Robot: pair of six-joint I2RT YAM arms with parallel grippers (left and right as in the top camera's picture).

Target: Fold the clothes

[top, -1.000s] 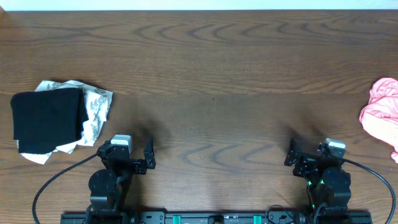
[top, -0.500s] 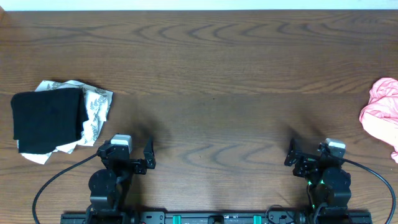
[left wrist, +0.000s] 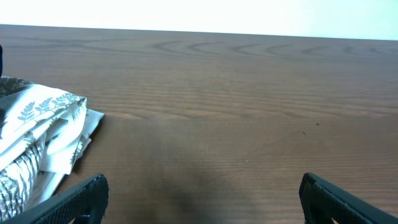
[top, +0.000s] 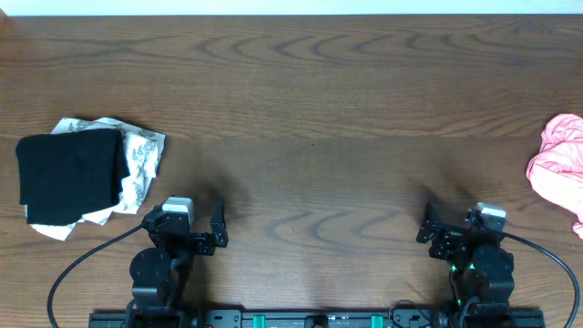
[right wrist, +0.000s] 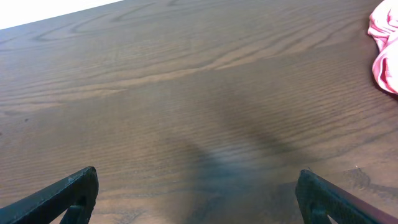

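The left claw (top: 217, 228) gapes empty, black piece (top: 68, 175) (on leaf-print cloth (top: 143, 157)) off to its left; the right claw (top: 426, 226) likewise, pink garment (top: 560, 159) far to its right.

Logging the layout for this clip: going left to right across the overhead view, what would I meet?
black folded garment → left pincer, open → right pincer, open → pink garment at the right edge
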